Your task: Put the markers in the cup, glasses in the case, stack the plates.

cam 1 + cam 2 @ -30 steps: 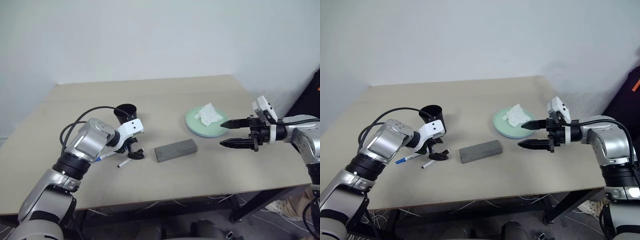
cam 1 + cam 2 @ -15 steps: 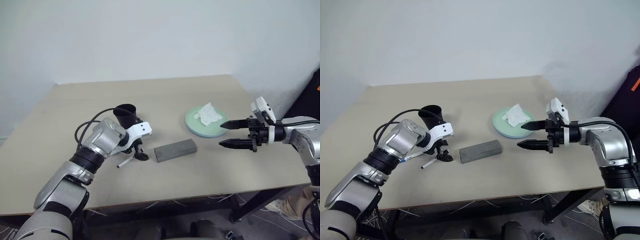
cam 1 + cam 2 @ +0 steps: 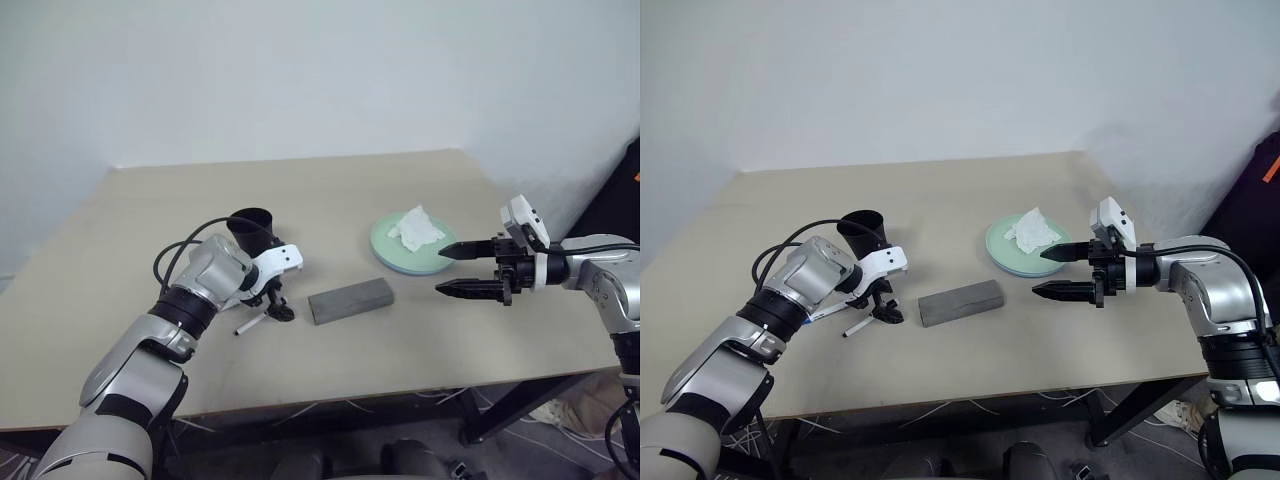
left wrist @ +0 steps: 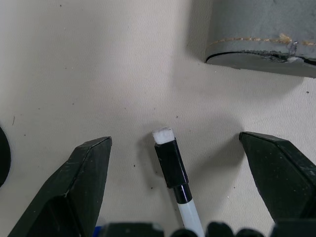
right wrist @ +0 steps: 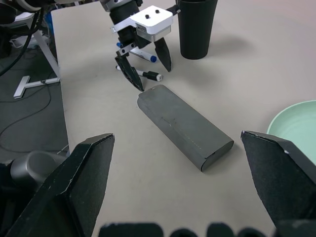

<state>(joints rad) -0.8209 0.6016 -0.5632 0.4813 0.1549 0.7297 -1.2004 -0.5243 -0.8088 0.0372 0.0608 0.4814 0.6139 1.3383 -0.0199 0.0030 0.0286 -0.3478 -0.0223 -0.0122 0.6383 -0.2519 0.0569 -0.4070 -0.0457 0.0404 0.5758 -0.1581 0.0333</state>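
Black-capped marker [image 4: 170,159] between fingers of open left end effector [image 4: 177,187]; right end effector [image 3: 452,268] open.

The desk [image 3: 400,190] is a plain pale beige, flat in tone with a few tiny dark specks in the left wrist view. Left of centre stands a black cup [image 3: 253,230]. Below it lie two white markers: one [image 4: 172,165] has a black cap with a white end, the other [image 5: 144,54] a blue cap. At the middle sits a dull grey case [image 3: 351,300] with a faint yellowish line along one edge. Right of centre is a pale green plate [image 3: 395,255] carrying a crumpled white tissue [image 3: 416,228]. Both the left gripper [image 3: 272,305] and the right gripper [image 3: 447,268] have black fingers on silver arms with white wrist blocks. The wall behind is pale bluish white.
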